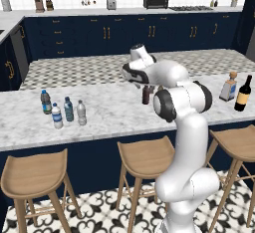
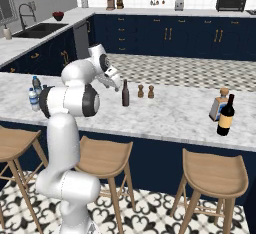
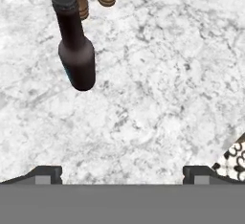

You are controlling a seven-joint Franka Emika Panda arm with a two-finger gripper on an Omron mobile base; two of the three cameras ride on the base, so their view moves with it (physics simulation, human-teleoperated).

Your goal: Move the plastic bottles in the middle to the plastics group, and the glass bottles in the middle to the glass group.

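Note:
The dark brown glass bottle (image 3: 76,50) stands upright mid-counter, also seen in the right base view (image 2: 125,93) and half hidden behind my arm (image 1: 146,95). My gripper (image 3: 122,175) is open with nothing between its fingers and hovers above the counter (image 2: 116,84), just left of the bottle. At the far left the blue-tinted bottle (image 1: 68,109) and the clear greyish bottle (image 1: 81,113) stand beside the dark blue-capped bottle (image 1: 46,101) and the white-capped, blue-labelled one (image 1: 57,116). At the right end stand the square corked bottle (image 1: 228,86) and the black wine bottle (image 1: 243,93).
Two small brown shakers (image 2: 140,91) (image 2: 150,92) stand right behind the brown bottle. The marble counter (image 1: 114,117) has bare room between the bottle and the glass group. Wooden stools (image 1: 144,160) line its near edge.

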